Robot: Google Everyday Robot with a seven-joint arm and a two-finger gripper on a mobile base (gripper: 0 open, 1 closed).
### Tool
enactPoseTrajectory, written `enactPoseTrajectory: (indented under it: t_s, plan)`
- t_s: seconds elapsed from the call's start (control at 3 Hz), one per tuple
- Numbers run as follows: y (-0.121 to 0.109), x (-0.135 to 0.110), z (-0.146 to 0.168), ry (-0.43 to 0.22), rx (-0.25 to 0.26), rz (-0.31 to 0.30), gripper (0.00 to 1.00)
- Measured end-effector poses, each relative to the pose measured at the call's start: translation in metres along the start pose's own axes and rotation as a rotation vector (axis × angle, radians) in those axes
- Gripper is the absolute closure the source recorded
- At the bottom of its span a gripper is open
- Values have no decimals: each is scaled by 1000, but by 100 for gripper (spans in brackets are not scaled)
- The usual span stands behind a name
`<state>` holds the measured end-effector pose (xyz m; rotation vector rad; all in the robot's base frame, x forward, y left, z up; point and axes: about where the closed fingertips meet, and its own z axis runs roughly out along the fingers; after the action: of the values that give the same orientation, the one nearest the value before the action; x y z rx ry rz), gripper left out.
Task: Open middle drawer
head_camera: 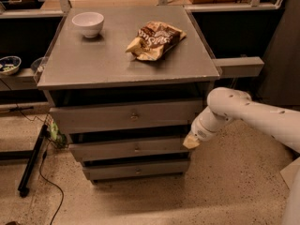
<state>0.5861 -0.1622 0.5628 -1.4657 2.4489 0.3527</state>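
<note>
Beige speckled floor (225, 191): the foreground, under and around the cabinet. A black cable (49, 184) trails over it at left, beside a black bar (32, 165) lying aslant.

Grey cabinet (126, 81): one unit with three flat drawer fronts stacked, a dark gap above each.

Bottom drawer (108, 171): lowest and narrowest-looking front, with a small knob at centre.

Middle drawer (108, 150): grey front between the other two, mid-sized. Its small round metal knob (137, 148) sits at centre, with nothing on it. How far the drawer stands out cannot be told.

Gripper (191, 142): tan-tipped, at the end of a white arm (253, 114) that enters from the right. The tip sits at the right end of the middle drawer's front, level with it and well apart from the knob. Whether it touches the front or is only just beside it cannot be told. Whether the tool is spread, closed or clamped on anything also cannot be told.

Top drawer (93, 118): tallest and widest-looking front, knob at centre, directly under the cabinet top.

Chip bag (154, 40): brown and crumpled, lying on the cabinet top right of centre.

White bowl (88, 23): upright, near the top's far left corner, well apart from the bag.

Small patterned bowl (8, 64): on a dark shelf to the left of the cabinet.
</note>
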Motion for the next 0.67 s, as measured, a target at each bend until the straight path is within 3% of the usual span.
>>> enactPoseTrajectory:
  t_s: [0.33, 0.67]
  plan:
    - [-1, -1, 0, -2, 0, 1, 52]
    - [-1, -1, 0, -2, 0, 1, 29]
